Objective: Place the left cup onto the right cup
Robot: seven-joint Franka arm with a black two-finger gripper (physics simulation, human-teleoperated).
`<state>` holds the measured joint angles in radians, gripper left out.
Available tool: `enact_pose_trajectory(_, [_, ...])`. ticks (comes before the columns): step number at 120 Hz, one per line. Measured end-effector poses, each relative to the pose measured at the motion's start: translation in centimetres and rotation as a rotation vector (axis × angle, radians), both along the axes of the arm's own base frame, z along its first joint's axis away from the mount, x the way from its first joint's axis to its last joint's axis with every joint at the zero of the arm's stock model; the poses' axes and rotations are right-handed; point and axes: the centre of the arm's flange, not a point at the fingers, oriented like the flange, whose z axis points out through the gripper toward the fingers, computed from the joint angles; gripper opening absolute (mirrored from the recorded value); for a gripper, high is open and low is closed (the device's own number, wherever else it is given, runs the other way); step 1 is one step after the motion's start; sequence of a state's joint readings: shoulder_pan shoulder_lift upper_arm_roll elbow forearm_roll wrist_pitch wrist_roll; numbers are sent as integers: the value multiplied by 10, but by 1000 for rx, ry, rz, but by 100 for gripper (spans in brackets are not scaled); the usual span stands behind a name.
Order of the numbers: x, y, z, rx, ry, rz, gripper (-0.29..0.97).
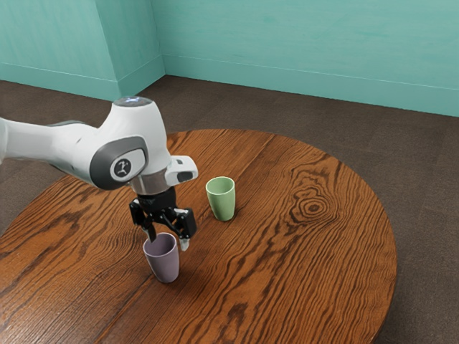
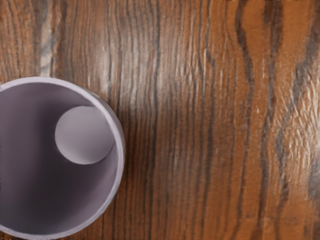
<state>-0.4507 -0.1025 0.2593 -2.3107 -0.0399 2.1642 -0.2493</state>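
Jaws wide open, holding nothing, just above the upright mauve plastic cup (image 1: pixel 162 259) on the round wooden table (image 1: pixel 301 236), pale green plastic cup (image 1: pixel 221 198) near it; probably light, rigid, slick, so I'd pinch one rim wall.

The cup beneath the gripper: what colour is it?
The cup is pale lilac purple, clearest in the wrist view.
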Motion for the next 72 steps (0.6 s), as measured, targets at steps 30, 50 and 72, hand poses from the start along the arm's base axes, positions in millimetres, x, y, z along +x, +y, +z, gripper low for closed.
enact_pose_trajectory(30, [2,0,-11,9,4,40,61])
enact_pose_trajectory(50, [4,0,-17,14,8,59,61])
enact_pose_trajectory(72, [2,3,-33,23,20,79,60])
